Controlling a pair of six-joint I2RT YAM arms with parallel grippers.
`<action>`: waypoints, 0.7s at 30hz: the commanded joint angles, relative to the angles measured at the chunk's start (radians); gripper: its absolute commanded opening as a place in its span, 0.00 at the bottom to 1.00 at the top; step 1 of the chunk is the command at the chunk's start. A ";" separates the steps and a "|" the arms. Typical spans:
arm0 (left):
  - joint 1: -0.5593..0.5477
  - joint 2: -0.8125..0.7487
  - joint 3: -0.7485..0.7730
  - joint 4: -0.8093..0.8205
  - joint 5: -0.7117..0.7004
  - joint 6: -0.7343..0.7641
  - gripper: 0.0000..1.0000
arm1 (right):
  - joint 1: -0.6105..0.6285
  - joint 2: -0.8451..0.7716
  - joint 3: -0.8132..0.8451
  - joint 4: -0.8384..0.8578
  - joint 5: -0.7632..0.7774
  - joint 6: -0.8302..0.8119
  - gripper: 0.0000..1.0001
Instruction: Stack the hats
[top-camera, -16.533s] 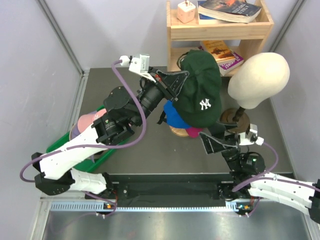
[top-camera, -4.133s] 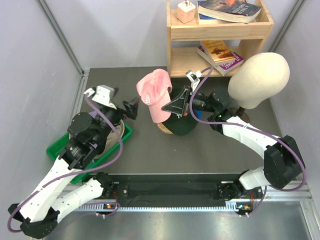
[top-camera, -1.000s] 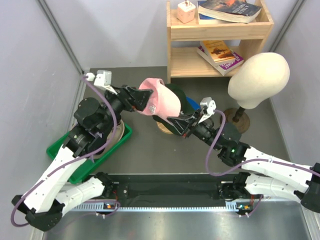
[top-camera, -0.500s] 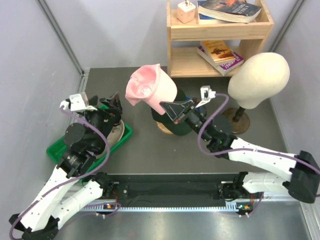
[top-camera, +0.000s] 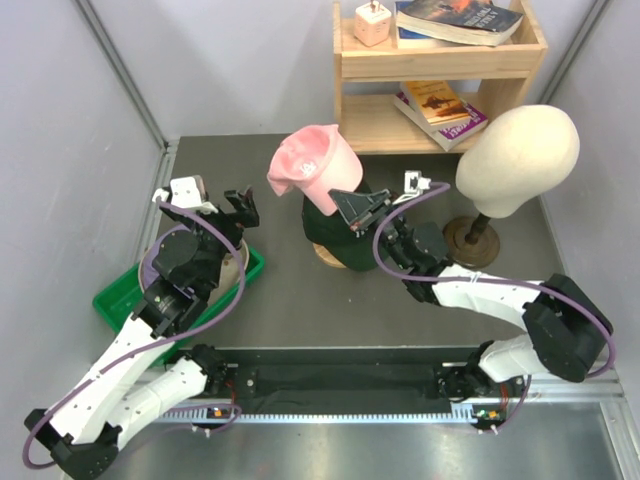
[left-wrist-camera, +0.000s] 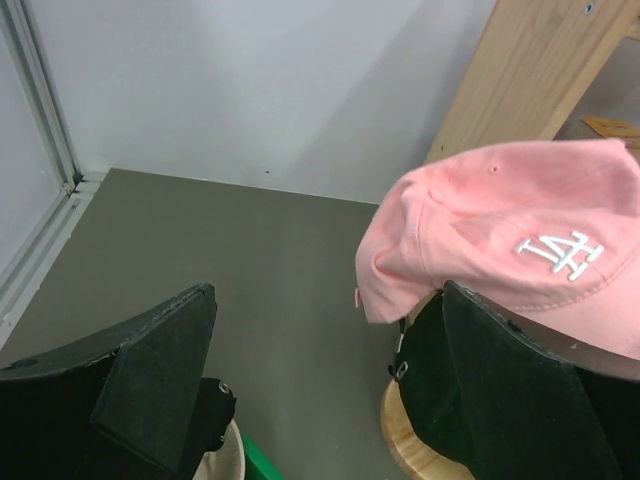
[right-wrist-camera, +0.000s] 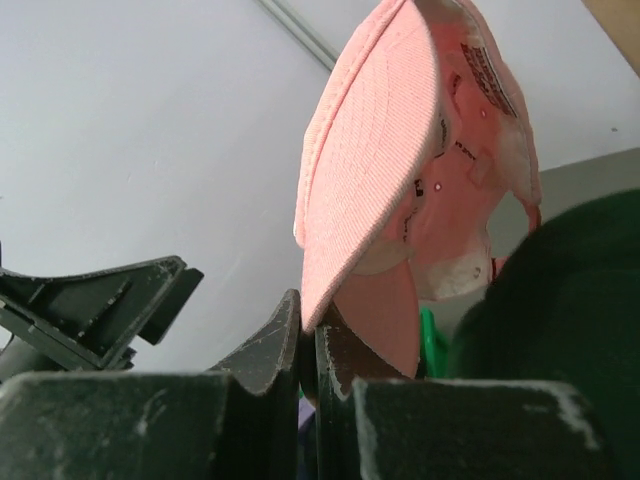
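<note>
Dark grey tabletop (top-camera: 300, 300) with pale walls around it and a wooden shelf unit (top-camera: 440, 60) at the back. Right gripper (top-camera: 352, 208) has its fingers pinched tight on the brim of the pale pink fabric baseball cap (top-camera: 312, 170), holding it up in the air, tilted, just above the dark green cap (top-camera: 340, 245) sitting on the round wooden stand (top-camera: 325, 258). Left gripper (top-camera: 240, 208) is spread wide with nothing in it, hovering over the far end of the green plastic tray (top-camera: 115, 300).
</note>
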 joint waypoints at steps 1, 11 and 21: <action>0.003 -0.005 0.005 0.058 0.011 0.010 0.99 | -0.035 -0.039 -0.068 0.181 0.013 0.075 0.00; 0.003 -0.007 -0.001 0.065 0.002 0.017 0.99 | -0.052 -0.094 -0.252 0.276 0.030 0.176 0.00; 0.003 -0.004 -0.004 0.066 -0.002 0.021 0.99 | -0.056 -0.139 -0.375 0.244 0.045 0.398 0.00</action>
